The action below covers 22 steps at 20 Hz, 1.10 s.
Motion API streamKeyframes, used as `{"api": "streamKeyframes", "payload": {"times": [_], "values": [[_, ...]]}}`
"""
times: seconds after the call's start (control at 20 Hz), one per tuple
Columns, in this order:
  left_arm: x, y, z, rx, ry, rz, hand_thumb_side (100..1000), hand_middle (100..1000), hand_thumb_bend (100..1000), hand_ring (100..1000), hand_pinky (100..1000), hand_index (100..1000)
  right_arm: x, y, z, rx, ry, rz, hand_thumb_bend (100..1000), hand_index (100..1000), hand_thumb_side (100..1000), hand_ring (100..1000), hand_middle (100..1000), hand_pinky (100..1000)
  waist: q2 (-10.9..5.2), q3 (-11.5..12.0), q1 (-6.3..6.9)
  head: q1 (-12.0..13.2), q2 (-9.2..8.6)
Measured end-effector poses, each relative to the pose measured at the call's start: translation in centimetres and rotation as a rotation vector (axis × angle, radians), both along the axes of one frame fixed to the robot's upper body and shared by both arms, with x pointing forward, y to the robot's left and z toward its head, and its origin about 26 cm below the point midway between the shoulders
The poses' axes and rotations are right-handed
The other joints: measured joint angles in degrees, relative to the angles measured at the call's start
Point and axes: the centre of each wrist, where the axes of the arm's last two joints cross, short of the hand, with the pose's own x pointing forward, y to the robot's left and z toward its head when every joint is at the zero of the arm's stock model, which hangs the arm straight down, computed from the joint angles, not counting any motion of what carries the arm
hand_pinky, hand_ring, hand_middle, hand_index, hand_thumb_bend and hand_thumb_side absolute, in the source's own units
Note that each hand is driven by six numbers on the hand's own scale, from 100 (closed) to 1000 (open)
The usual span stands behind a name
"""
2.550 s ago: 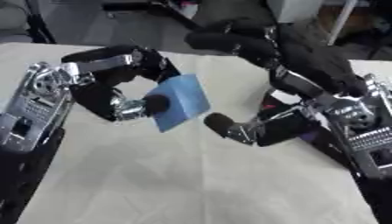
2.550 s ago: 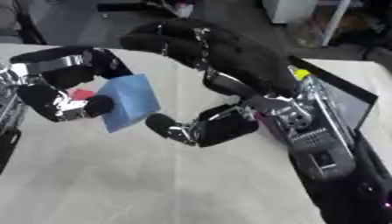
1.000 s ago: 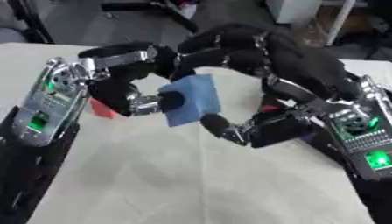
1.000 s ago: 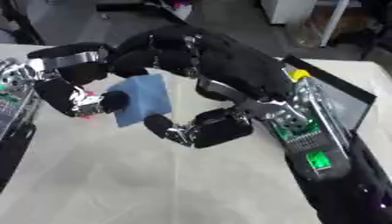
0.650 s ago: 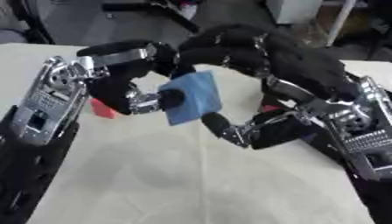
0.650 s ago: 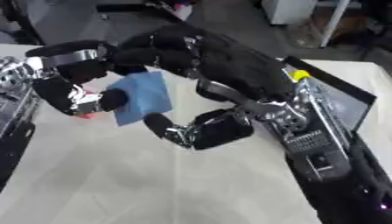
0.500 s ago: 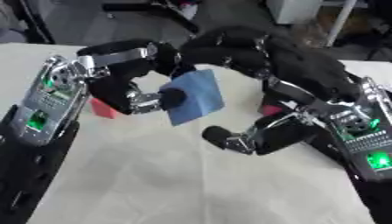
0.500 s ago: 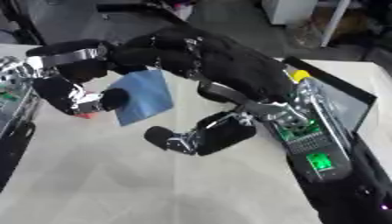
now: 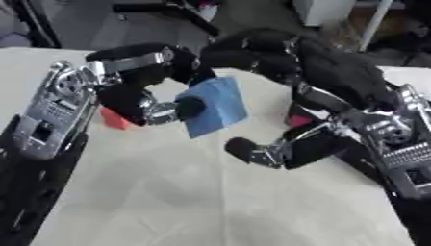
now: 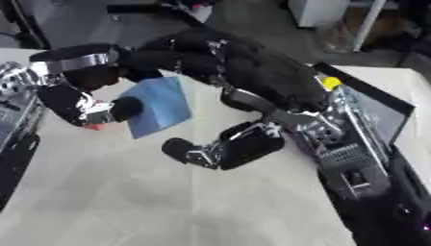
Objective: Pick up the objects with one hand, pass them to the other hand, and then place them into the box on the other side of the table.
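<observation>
Left hand (image 9: 147,103) holds the light-blue cube in the air above the cream cloth-covered bench (image 9: 168,202), thumb pressed on the near face and fingers curled over the top edge behind it. Just left of that hand a small red block (image 9: 114,119) lies on the bench towards its left edge.

To the right, the right hand (image 10: 232,144) has its fingers arched over the top of the blue block, while its thumb hangs below and apart from the block, so this hand has not closed on anything. A second small red piece (image 9: 296,120) shows behind its wrist. At the bench's right edge stands a dark box (image 10: 379,113) with a small yellow thing (image 10: 330,82) at its far rim.

The handover seems under way. To do it well, the right thumb should likely rise to meet the block's lower face opposite the fingers before the left hand lets go; otherwise the block may tip out.
</observation>
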Motion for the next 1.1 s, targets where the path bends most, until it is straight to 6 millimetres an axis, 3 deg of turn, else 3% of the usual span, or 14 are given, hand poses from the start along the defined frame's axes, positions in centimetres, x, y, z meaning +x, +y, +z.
{"api": "streamKeyframes", "payload": {"times": [0.85, 1.1], "values": [[-0.39, -0.65, 0.49, -0.003, 0.009, -0.043, 541, 383, 100, 469, 608, 532, -0.01, 0.02, -0.01, -0.025, -0.051, -0.045, 302, 873, 248, 865, 869, 903, -0.06, -0.1, 0.00, 0.0, 0.00], [-0.57, -0.80, 0.59, -0.003, 0.010, -0.050, 543, 399, 100, 486, 619, 536, -0.10, 0.09, 0.00, -0.022, -0.069, -0.053, 240, 819, 149, 848, 854, 883, -0.07, -0.1, 0.00, 0.0, 0.00]]}}
